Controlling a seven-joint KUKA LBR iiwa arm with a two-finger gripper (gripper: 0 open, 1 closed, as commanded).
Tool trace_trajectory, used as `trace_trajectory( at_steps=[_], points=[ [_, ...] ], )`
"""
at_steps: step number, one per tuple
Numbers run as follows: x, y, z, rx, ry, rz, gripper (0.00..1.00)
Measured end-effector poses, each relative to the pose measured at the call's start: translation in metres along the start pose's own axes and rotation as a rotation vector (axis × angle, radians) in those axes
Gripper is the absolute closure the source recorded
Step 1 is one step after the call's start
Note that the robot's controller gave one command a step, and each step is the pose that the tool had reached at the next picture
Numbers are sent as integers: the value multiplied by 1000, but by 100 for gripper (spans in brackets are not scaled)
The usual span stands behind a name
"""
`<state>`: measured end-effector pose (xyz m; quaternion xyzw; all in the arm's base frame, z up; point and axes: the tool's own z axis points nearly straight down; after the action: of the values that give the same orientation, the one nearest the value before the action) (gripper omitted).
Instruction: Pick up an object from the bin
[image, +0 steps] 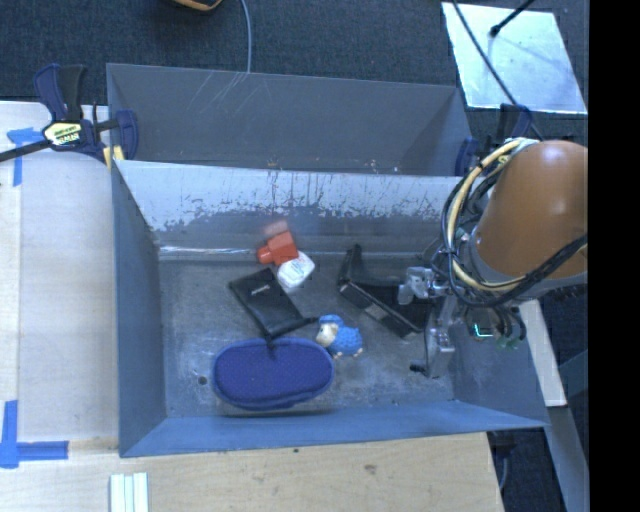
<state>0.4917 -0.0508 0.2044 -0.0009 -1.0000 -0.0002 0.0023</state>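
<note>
Numbering one each: blue pouch (272, 374), red block (277, 247), black wallet (262, 302), black bracket (380, 300).

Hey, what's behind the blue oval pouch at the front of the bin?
Right behind the blue pouch lies a flat black case, and by its right end a small blue and white toy. Anything beneath the pouch is covered.

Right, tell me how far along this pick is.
Done: nothing lifted yet. The blue oval pouch, flat black case, red and white piece, small blue and yellow toy and black angled piece all lie on the bin floor. In hand: the gripper is low at the bin's right, beside the black angled piece, visibly carrying nothing. Left: grasp one thing and lift it out.
</note>
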Motion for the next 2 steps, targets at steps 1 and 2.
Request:
trace_trajectory(
  at_steps=[1,2],
  points=[
    [-89,-8,36,1,-11,-38,0],
    [-106,-18,138,-1,-1,-16,0]
  ],
)
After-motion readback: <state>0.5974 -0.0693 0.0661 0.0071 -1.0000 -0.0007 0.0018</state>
